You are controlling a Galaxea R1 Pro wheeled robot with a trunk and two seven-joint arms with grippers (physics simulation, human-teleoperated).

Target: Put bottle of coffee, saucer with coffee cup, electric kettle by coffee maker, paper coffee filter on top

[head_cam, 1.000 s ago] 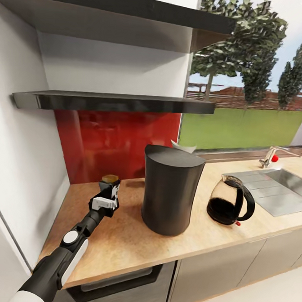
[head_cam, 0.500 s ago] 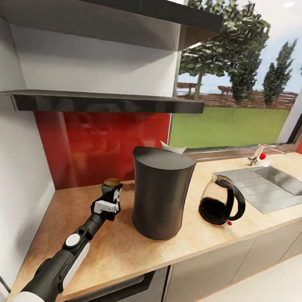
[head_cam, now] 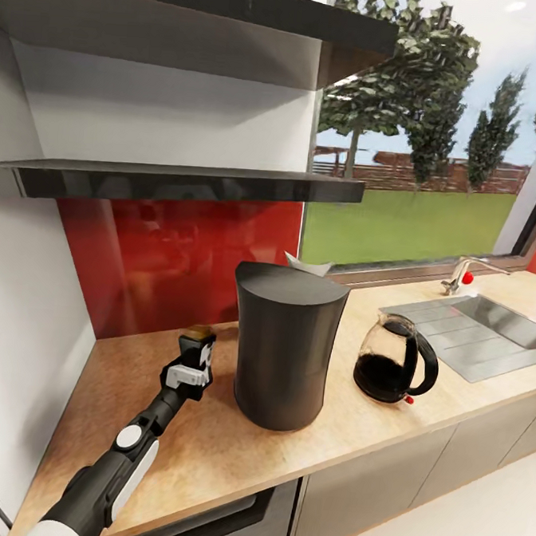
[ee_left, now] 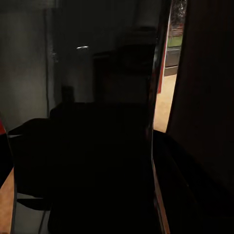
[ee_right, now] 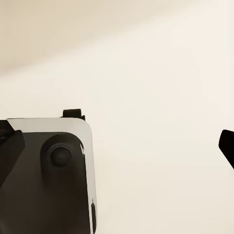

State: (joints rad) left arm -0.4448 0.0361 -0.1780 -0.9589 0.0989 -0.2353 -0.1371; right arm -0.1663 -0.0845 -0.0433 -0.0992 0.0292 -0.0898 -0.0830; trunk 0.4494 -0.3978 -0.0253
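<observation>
The left gripper (head_cam: 196, 353) has eased lower with the bottle of coffee (head_cam: 199, 333) — clamped on it, lower left of frame — beside the coffee maker (head_cam: 285, 345) on the kitchen countertop (head_cam: 208, 440).

Dark-grey coffee maker (head_cam: 285, 345), red backsplash (head_cam: 181, 254), wood-grain countertop (head_cam: 231, 449)

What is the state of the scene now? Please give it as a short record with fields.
left gripper: at the bottle of coffee, jaws around it
bottle position: low over the kitchen countertop, left of the coffee maker; contact unclear
paper coffee filter: behind the maker's top
electric kettle: right of the maker
kitchen shelf: bare
</observation>
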